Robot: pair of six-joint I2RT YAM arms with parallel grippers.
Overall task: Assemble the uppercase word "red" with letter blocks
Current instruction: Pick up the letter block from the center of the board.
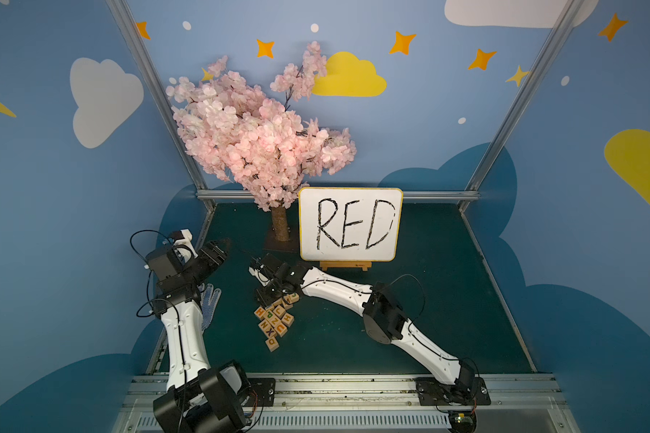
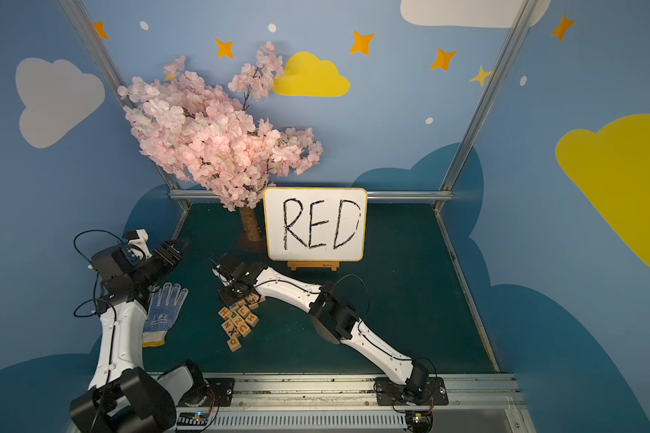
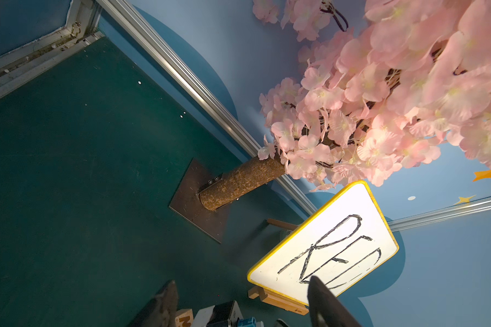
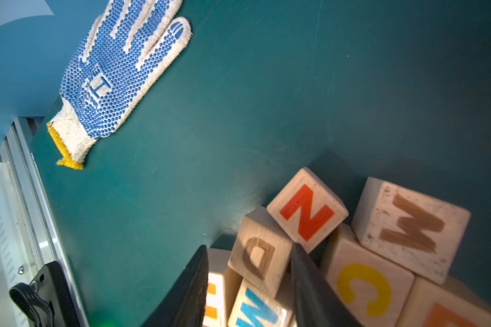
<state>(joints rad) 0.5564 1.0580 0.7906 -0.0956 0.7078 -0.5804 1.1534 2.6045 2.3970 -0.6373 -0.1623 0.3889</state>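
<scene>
Right pincer (image 4: pixel 248 249): released, tips down in the heap of letter blocks (image 1: pixel 274 320), nothing clamped. D block (image 4: pixel 259 259) (brown D) sits between its fingers. One finger (image 4: pixel 309 283) is right at the block's edge, the other (image 4: pixel 193 283) stands off with a gap. Can't tell if either actually touches.

N block (image 4: pixel 306 211) (red N) is just past the tips, leaning on the D block. C block (image 4: pixel 366 288) (yellow) and M block (image 4: pixel 411 223) (brown) are outside the near finger, packed tight. The rest of the heap trails from the pincer back toward the arm bases, all touching on the tabletop (image 1: pixel 409 300). Word not yet laid out.

Glove (image 4: pixel 119 73) lies flat, well apart from this pincer, on the left arm's side.

Left pincer (image 3: pixel 241 280): released, empty, well clear of the heap. Ahead of it are the tree (image 3: pixel 238 182) and the whiteboard (image 3: pixel 323 243) with handwritten RED.
</scene>
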